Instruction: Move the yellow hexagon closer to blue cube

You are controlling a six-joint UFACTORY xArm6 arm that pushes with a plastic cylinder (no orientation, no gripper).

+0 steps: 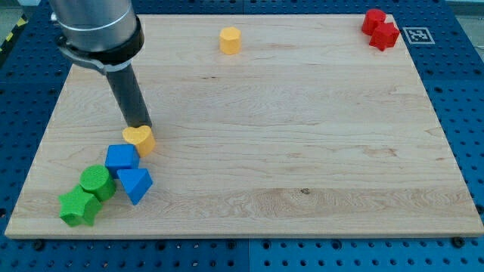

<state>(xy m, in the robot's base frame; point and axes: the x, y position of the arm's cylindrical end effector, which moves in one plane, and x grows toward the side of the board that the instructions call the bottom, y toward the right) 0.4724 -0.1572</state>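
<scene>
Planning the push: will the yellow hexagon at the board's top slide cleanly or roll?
The yellow hexagon probably slides: it stands squat on a flat end on the smooth wooden board. An off-centre push may spin it. My tip is far off, beside the yellow heart.

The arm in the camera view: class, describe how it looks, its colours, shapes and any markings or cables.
The arm enters from the view's top left as a wide cylinder, grey above and dark below, with a lighter ring between. A narrower straight dark rod descends from it, smooth and glossy. My tip is the rod's plain lower end. No cables or markings show, and there is no end effector with jaws.
</scene>
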